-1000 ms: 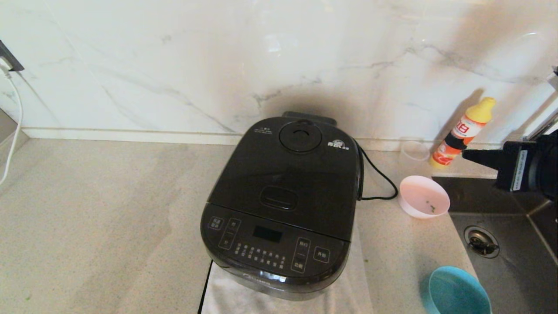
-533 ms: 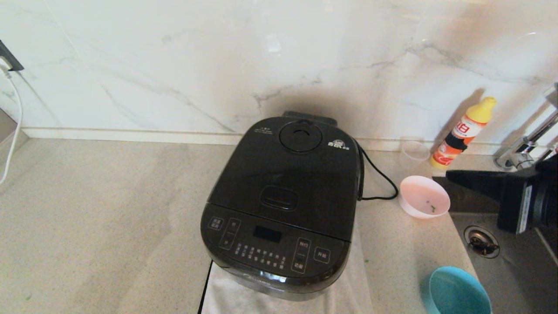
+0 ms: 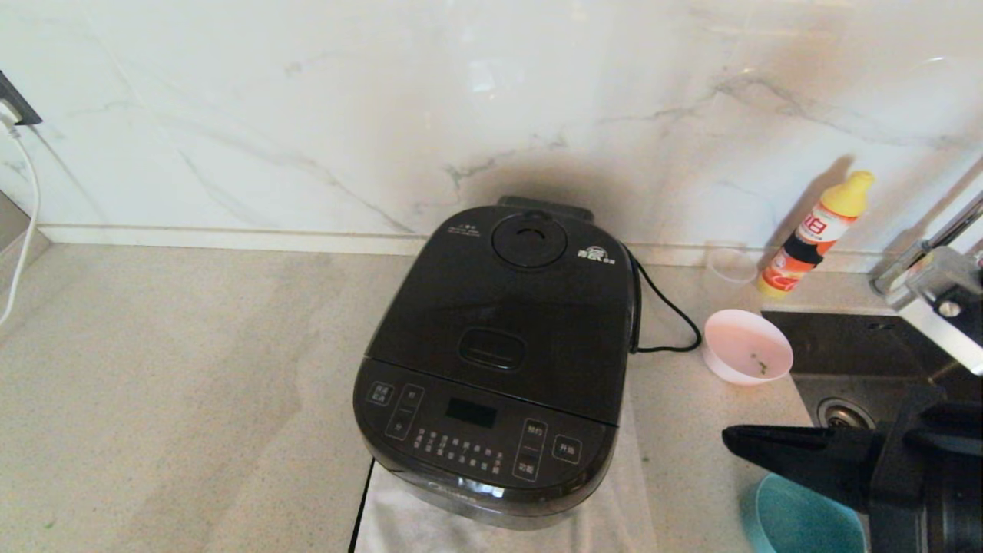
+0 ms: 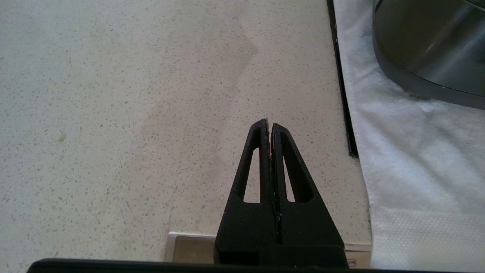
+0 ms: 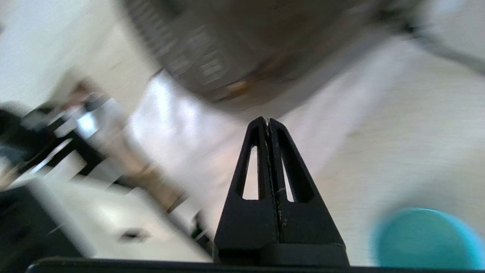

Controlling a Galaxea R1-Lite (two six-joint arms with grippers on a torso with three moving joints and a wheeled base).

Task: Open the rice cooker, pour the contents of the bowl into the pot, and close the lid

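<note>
1. Fingers of our right gripper are pressing flat together, gripping nothing; the gripper is hanging low at the right of the bench, pointing toward the rice cooker, above a teal bowl.
2. Our left gripper is hovering over bare bench left of the cooker's front, its fingers also pressing together on nothing.
3. We are seeing the rice cooker sitting mid-bench on a white cloth: a glossy black rounded square, its lid lying shut, showing the round steam vent at the back and the oblong latch button nearer the front.
4. We are looking at its control panel, which is facing us and turning slightly to our left; the long axis is running from front panel to rear hinge, toward the wall. A black power cord is looping off its right side.
5. We are finding the bowl, small and pale pink, standing upright just right of the cord beside the sink, with only a few green bits lying in it.
6. We are working on a pale speckled stone bench against a white marble wall; an orange bottle with a yellow cap is leaning at the back, near the sink's tap.
</note>
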